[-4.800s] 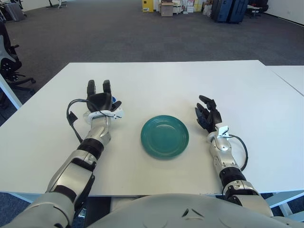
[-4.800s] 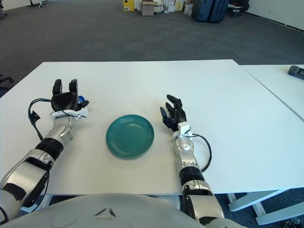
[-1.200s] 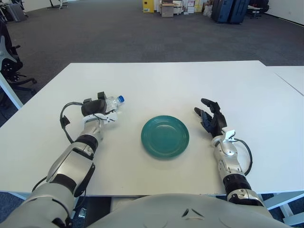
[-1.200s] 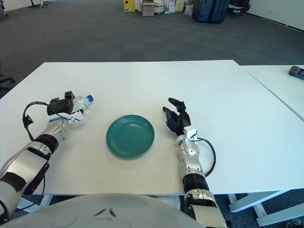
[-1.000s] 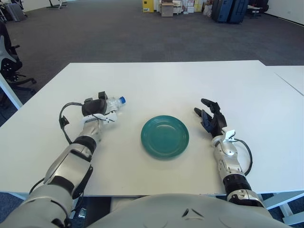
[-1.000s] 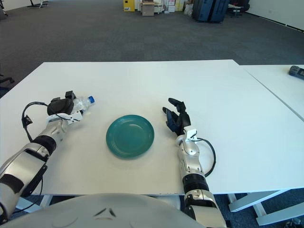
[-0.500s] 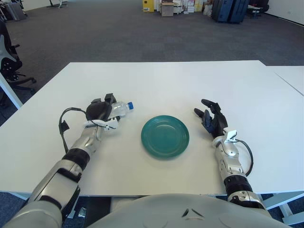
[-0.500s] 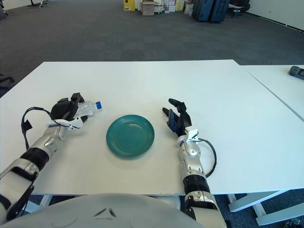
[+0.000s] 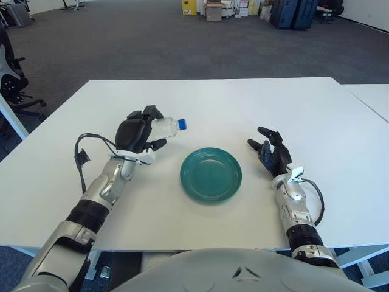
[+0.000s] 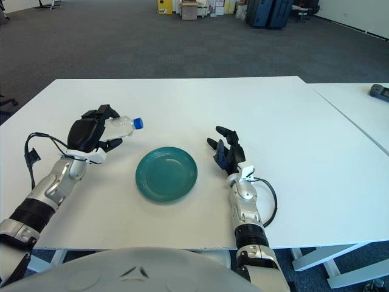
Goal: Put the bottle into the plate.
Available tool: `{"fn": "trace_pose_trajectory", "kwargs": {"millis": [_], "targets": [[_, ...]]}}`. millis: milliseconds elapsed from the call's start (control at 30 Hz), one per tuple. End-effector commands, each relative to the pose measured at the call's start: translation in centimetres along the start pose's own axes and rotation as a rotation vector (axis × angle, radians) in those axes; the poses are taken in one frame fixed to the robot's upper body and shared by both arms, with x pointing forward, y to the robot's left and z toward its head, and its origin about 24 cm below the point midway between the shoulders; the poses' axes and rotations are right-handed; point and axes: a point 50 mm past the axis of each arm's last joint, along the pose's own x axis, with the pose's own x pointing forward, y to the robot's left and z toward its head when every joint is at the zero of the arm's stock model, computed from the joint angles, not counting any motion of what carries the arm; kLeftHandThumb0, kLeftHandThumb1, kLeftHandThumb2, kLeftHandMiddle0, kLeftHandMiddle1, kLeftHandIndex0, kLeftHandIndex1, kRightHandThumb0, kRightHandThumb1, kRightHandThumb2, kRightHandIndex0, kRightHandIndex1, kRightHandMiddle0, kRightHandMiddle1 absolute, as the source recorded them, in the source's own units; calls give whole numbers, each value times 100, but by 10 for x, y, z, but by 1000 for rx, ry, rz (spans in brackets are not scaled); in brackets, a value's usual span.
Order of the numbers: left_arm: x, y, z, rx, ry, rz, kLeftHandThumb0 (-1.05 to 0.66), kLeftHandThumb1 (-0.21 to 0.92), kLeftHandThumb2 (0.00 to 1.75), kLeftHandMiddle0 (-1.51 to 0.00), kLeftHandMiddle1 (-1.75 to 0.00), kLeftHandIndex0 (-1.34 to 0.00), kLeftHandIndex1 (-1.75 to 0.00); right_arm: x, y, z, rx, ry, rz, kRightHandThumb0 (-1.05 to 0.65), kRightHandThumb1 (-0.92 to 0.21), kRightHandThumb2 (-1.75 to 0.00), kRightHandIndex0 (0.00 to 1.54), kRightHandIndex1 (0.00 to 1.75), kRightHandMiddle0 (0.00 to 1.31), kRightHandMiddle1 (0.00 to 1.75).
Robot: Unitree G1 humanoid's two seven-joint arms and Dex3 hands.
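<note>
Left robot hand [image 9: 137, 131] gripped the unlabelled bottle [image 9: 165, 126] left of the plate [image 9: 211, 174]; right robot hand [image 9: 271, 151] hung spread

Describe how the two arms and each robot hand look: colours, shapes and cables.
Both arms are silver-grey metal segments with black joint bands. The left robot hand and right robot hand are black with three thick fingers, joined to a white wrist piece. A loose black cable loops beside each forearm.
</note>
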Motion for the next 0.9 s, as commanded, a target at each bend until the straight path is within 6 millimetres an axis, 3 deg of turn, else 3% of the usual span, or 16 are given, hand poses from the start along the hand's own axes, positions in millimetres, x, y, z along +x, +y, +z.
{"fn": "trace_pose_trajectory", "kwargs": {"millis": [0, 467, 867], "targets": [[2, 8, 6, -42, -37, 36, -44, 42, 118, -114, -175, -53, -175, -11, 1, -23, 21, 128, -14, -75, -92, -91, 70, 15, 9, 93], [4, 3, 54, -131, -209, 8, -43, 43, 117, -112, -175, -52, -175, -10, 3, -24, 19, 139, -4, -77, -92, -93, 68, 17, 8, 92], [0, -26, 81, -142, -322, -140, -43, 43, 117, -112, -175, -52, -175, -9, 5, -25, 20, 144, 0, -78, -92, -93, 67, 18, 7, 92]]}}
